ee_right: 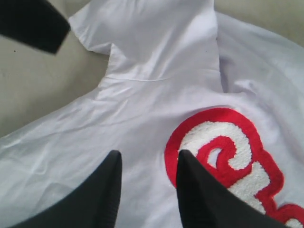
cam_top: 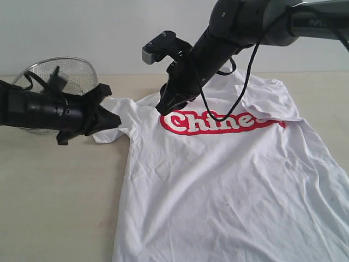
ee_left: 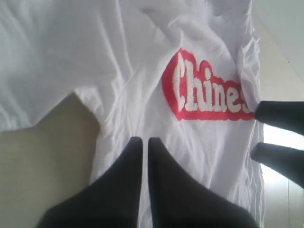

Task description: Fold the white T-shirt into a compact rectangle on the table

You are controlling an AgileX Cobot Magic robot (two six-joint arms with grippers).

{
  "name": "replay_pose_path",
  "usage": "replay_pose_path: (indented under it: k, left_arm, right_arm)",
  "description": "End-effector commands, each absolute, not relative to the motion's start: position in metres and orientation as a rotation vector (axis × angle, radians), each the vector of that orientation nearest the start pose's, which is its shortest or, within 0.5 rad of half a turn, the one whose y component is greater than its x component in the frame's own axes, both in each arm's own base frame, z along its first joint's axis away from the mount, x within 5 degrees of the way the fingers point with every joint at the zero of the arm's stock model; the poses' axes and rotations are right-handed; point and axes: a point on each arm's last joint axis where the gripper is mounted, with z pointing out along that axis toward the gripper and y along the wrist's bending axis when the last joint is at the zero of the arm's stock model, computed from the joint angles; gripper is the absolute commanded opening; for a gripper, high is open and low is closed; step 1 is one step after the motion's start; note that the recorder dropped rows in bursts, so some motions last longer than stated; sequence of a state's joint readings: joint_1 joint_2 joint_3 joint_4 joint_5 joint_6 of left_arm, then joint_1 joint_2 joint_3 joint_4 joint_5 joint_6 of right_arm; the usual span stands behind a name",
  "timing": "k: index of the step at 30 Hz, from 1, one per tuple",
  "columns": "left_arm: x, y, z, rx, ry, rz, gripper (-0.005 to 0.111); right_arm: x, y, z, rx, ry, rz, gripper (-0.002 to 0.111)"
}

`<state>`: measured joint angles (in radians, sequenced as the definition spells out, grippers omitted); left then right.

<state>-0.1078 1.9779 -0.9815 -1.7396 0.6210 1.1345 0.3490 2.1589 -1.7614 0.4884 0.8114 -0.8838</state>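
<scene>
- White T-shirt (cam_top: 218, 185) lay spread face up on the table (cam_top: 54, 207). Its lower hem was nearest the camera and ran past the bottom edge of the exterior view.
- Red lettering (cam_top: 218, 121) ran across the chest, and the cloth was wrinkled throughout.
- On the right of the exterior view, one sleeve (cam_top: 272, 101) was folded inward over the chest and covered the end of the lettering.
- Left gripper (cam_top: 112, 121) was moving above the table near the opposite sleeve (cam_top: 109, 135) with its fingers (ee_left: 128, 180) pressed together. No cloth was caught between them.
- Right gripper (cam_top: 165, 107) reached across the middle to the shoulder area, just beside the first letter. Its fingers (ee_right: 199, 190) stood spread, with white cloth visible in the gap.
- Behind the left arm stood a steel mesh bowl (cam_top: 71, 71), at the far side of the table.
</scene>
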Motion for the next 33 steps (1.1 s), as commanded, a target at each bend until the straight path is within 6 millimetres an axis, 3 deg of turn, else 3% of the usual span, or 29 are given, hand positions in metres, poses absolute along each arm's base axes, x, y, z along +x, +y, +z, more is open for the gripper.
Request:
replay_pose_path:
  k: [1, 4, 10, 13, 22, 33]
  left_arm:
    - [0.363, -0.099, 0.112, -0.442, 2.467, -1.127, 0.004]
    - [0.364, -0.098, 0.105, -0.512, 2.484, -1.114, 0.01]
    - [0.368, -0.095, 0.105, -0.58, 2.48, -1.081, 0.047]
    - [0.368, -0.095, 0.101, -0.674, 2.485, -1.096, 0.056]
    - [0.372, -0.099, 0.083, -0.821, 2.508, -1.174, 0.056]
    - [0.399, -0.101, 0.1, -0.803, 2.424, -1.161, 0.055]
  right_arm:
    - [0.433, 0.192, 0.206, -1.203, 2.312, 0.425, 0.032]
    - [0.43, 0.192, 0.205, -1.228, 2.333, 0.443, 0.032]
    - [0.429, 0.192, 0.205, -1.233, 2.344, 0.453, 0.032]
    - [0.429, 0.192, 0.205, -1.224, 2.349, 0.455, 0.032]
    - [0.428, 0.192, 0.205, -1.221, 2.355, 0.461, 0.032]
    - [0.429, 0.192, 0.205, -1.213, 2.35, 0.461, 0.032]
